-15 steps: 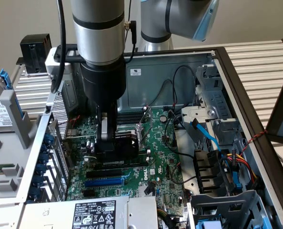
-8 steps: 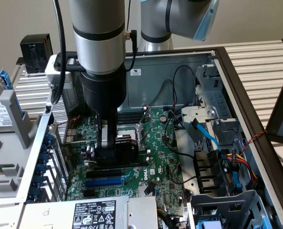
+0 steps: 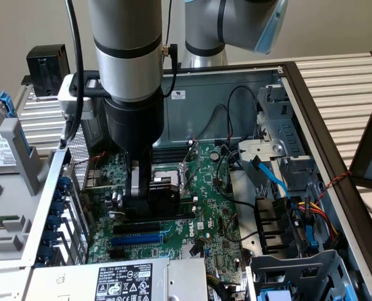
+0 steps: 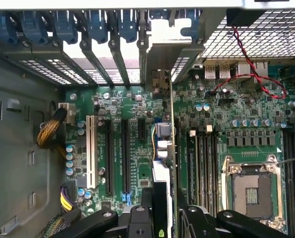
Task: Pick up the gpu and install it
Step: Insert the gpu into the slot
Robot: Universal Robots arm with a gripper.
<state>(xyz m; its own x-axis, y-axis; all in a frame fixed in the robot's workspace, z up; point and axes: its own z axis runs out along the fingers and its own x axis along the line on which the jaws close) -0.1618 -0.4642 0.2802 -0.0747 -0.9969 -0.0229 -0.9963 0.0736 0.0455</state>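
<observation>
The gpu (image 3: 165, 190) shows as a black fan shroud low over the large green motherboard (image 3: 214, 188), inside the open computer case. My gripper (image 3: 149, 195) reaches straight down and is shut on it. In the wrist view the gpu (image 4: 169, 124) stands edge-on between the black fingers (image 4: 147, 214). It runs from my gripper (image 4: 168, 218) to its metal end bracket (image 4: 160, 79) at the case's rear slot openings. The card's lower edge lines up with a long black expansion slot (image 3: 173, 218); whether it is pushed in I cannot tell.
Beside the card lie a blue slot (image 3: 139, 239), the bare CPU socket (image 4: 252, 191) and memory slots (image 4: 204, 163). A red-black wire (image 4: 249, 74) loops near the rear ports. The power supply (image 3: 123, 279), drive cage (image 3: 299, 269) and coloured cables (image 3: 299, 213) crowd the case.
</observation>
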